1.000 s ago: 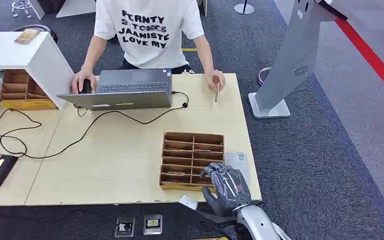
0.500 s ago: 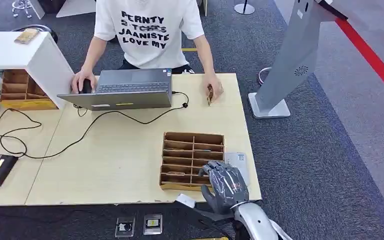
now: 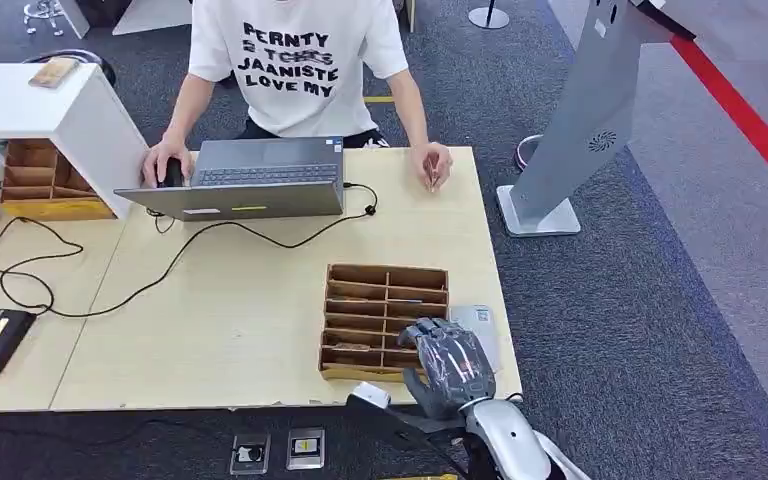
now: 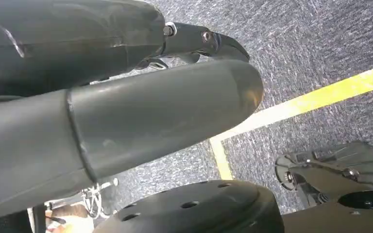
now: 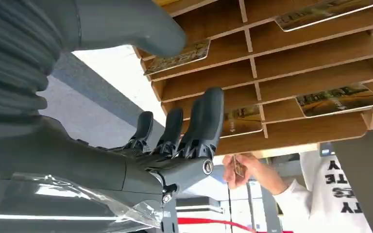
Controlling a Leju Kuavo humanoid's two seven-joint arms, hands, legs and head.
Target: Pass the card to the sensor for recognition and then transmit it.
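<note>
Brown slotted rack point(image 3: 385, 320) sits on the tabletop point(image 3: 230, 320), directly under and ahead of the right robot hand point(image 3: 452, 368). Right robot hand hovers over the rack's near right corner, palm down, fingers point(image 5: 209, 121) spread and holding nothing; the thumb point(image 5: 126, 24) stands apart from them. The hand hides that corner of the rack in the head view.

A white-grey pad, likely the card point(image 3: 476, 322) sensor, lies flat on the tabletop just right of the rack, just ahead of the right robot hand's fingertips. The robot hand covers its near end; print too small to read. Whether fingertips touch it: cannot tell.

Right wrist view shows several cards in the rack's slots; one card in slot point(image 5: 240, 121) is half hidden behind the fingers. Which slot each occupies is hard to map onto the head view.

Left robot hand point(image 4: 126, 116) shows as grey thumb and dark covers, close up and cut off by the frame; only one finger visible, so spread or closed cannot be told.

Far beyond the right robot hand, a person point(image 3: 300, 60) sits behind a laptop point(image 3: 250, 175), head cut off by the frame. The person's hand point(image 3: 432, 162) holds a small thin item, too small to identify. Grey kiosk point(image 3: 590, 110) stands off the tabletop's far right, top cut off.
</note>
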